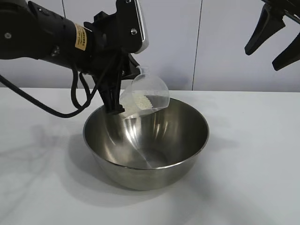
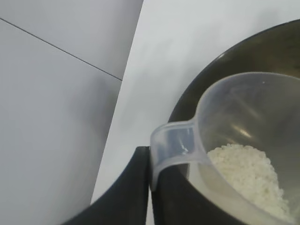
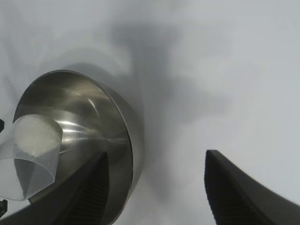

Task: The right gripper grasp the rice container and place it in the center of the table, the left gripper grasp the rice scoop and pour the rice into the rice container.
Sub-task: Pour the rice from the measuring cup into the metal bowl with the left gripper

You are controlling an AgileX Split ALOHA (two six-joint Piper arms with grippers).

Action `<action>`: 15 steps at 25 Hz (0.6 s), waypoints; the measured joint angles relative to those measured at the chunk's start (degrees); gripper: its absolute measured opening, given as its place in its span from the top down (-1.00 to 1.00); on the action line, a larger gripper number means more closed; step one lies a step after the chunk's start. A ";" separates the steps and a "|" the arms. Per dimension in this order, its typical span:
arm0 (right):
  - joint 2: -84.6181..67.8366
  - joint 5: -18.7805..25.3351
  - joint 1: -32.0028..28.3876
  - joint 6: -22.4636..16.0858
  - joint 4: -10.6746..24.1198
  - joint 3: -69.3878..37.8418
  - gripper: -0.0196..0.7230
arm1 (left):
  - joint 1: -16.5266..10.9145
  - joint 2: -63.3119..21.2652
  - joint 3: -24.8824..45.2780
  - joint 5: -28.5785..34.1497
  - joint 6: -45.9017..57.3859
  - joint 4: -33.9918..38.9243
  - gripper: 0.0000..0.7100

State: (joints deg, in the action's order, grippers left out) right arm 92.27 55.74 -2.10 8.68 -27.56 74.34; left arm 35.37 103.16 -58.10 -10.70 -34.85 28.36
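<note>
Rice scoop (image 1: 149, 96) tilted — mouth toward rice container (image 1: 146, 154).

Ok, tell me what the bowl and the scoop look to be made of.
Bowl: looks like polished stainless steel; its inside mirrors light in streaks. Scoop: seemingly clear, slightly frosted plastic; the rice shows through its wall. The left pincer holds it tilted over the bowl.

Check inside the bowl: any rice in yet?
None visible. The bowl shows bare steel down to its bottom. The rice sits in the tilted scoop, held by the left gripper over the rim. The scoop covers part of the far wall.
</note>
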 joint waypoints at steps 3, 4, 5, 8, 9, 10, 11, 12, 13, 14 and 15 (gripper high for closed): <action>0.00 0.00 0.00 0.00 0.00 0.00 -0.16 | 0.73 -0.60 -0.04 2.16 -6.04 -1.36 0.99; 0.00 -0.11 0.00 0.00 0.00 0.00 -0.16 | 1.01 -0.90 -0.04 2.46 -7.62 -1.53 0.99; 0.00 -0.17 0.00 0.00 0.00 0.00 -0.16 | 1.23 -1.29 -0.04 2.85 -9.08 -1.60 0.99; 0.00 -0.28 0.00 0.05 0.00 0.00 -0.16 | 2.24 -2.26 -0.04 4.34 -13.55 -1.82 0.99; 0.00 -0.35 0.00 0.05 0.00 0.00 -0.16 | 2.71 -2.46 -0.04 4.69 -15.03 -1.82 0.99; 0.00 -0.40 0.00 0.05 0.00 0.00 -0.16 | 3.15 -2.51 -0.04 4.79 -16.54 -1.87 0.99; 0.00 -0.40 0.00 0.05 0.00 0.00 -0.16 | 3.42 -2.51 -0.04 4.79 -17.66 -1.87 0.99; 0.00 -0.40 0.00 0.05 0.00 0.00 -0.16 | 3.77 -2.51 -0.04 4.74 -18.99 -1.93 0.99; 0.00 -0.40 0.00 0.05 0.00 0.00 -0.16 | 3.99 -2.51 -0.04 4.74 -20.16 -1.93 0.99; 0.00 -0.45 0.00 0.05 0.00 0.00 -0.16 | 4.00 -2.51 -0.04 4.74 -21.72 -1.93 0.99; 0.00 -0.45 0.00 0.05 0.00 0.00 -0.16 | 4.07 -2.51 -0.04 4.74 -23.47 -1.98 0.99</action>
State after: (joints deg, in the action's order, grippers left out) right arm 92.27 55.30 -2.10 8.74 -27.56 74.34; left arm 39.44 100.65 -58.14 -5.96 -58.31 26.38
